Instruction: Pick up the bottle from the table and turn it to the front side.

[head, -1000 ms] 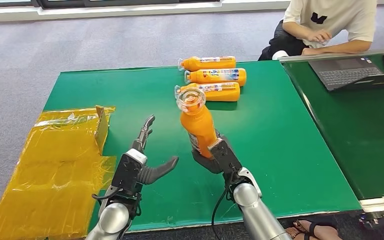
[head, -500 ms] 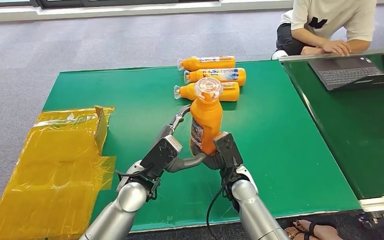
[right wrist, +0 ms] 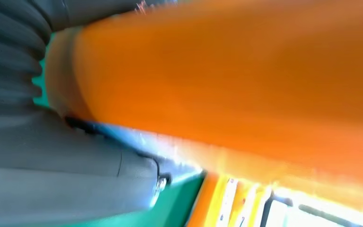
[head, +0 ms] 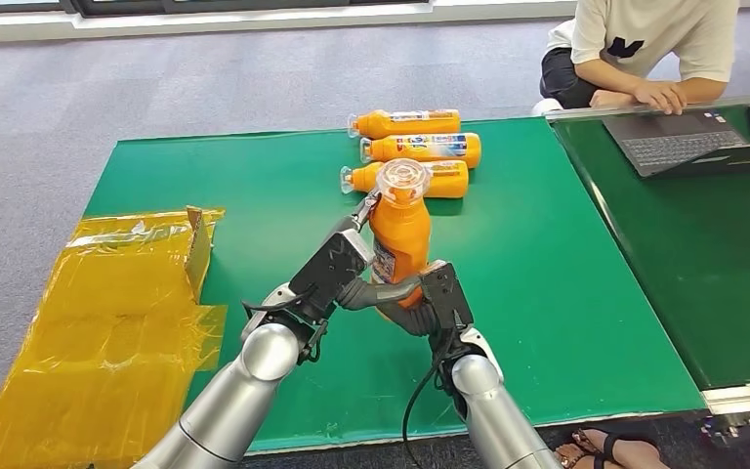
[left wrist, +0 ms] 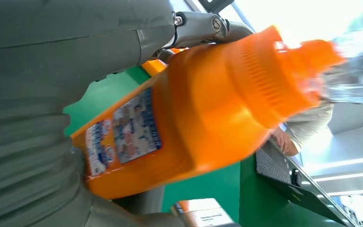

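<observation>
An orange bottle (head: 400,244) with a clear cap (head: 401,181) stands nearly upright above the green table (head: 547,254), held from both sides. My right hand (head: 435,303) grips its base from below and from the right. My left hand (head: 337,269) closes on it from the left, with the thumb across the lower body and the fingers reaching up behind the neck. In the left wrist view the bottle (left wrist: 198,118) lies between thumb and fingers with its printed label (left wrist: 123,132) facing the camera. The right wrist view shows the bottle's orange side (right wrist: 241,71) pressed close against the hand.
Three more orange bottles (head: 428,149) lie side by side at the far middle of the table. Crumpled yellow film (head: 107,322) covers the left edge. A laptop (head: 688,137) sits on a second green table to the right, with a person (head: 645,49) behind it.
My left hand has swung in from the left and closed around the bottle. The bottle has gone from leaning left to nearly upright, a little farther from me.
</observation>
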`<state>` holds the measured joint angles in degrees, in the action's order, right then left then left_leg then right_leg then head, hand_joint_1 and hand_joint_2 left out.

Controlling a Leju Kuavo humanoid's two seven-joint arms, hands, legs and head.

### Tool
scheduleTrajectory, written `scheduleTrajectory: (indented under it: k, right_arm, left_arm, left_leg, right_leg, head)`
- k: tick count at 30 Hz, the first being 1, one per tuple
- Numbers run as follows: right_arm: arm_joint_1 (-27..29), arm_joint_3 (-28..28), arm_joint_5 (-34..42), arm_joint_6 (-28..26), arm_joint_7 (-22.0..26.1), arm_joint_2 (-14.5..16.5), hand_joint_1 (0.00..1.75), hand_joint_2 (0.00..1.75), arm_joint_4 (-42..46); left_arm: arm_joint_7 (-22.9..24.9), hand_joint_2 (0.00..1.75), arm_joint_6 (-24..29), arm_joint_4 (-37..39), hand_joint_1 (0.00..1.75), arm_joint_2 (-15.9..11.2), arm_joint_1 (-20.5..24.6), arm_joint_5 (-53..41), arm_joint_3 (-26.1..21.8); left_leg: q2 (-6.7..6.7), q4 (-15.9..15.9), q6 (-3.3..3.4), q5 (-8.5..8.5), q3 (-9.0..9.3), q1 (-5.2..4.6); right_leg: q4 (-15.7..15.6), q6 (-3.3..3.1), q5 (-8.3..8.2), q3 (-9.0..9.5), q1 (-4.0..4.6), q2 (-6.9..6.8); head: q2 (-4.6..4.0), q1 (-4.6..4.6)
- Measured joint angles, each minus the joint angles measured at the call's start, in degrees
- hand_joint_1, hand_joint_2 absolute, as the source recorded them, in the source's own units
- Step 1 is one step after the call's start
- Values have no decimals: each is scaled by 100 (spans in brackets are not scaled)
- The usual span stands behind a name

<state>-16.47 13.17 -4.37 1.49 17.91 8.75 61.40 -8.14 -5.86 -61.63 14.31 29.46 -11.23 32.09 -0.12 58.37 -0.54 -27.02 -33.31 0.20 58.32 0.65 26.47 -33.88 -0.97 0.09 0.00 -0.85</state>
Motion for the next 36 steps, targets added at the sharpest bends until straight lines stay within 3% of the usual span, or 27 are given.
scheduleTrajectory:
  k: [16,22,30,36]
  right_arm:
    - [-226,-15,-90,-242,-205,39,175,175,-232]
    - [-460,-8,-27,-268,-148,41,175,175,-625]
    - [-679,38,-250,-736,-101,79,175,175,-1007]
    - [-794,43,-320,-858,-45,90,175,175,-1237]
  left_arm:
    - [275,175,133,1016,0,197,760,312,52]
    - [415,175,-95,1487,0,297,1019,576,52]
    - [827,175,-692,2128,0,357,1264,2253,128]
    - [935,175,-702,2350,0,357,1358,2656,309]
  left_leg:
    - [-1,-1,-3,3,-1,0]
    - [-2,0,-1,5,-2,0]
    - [-2,0,-1,5,-2,0]
    - [-3,0,-2,6,-2,0]
  right_leg:
    - [2,0,0,1,0,-1]
    - [2,0,-1,2,0,-3]
    - [3,0,-1,1,1,-3]
    - [4,0,-2,2,0,-4]
  head:
    - [0,-1]
    - [0,0]
    - [0,-2]
    - [0,-2]
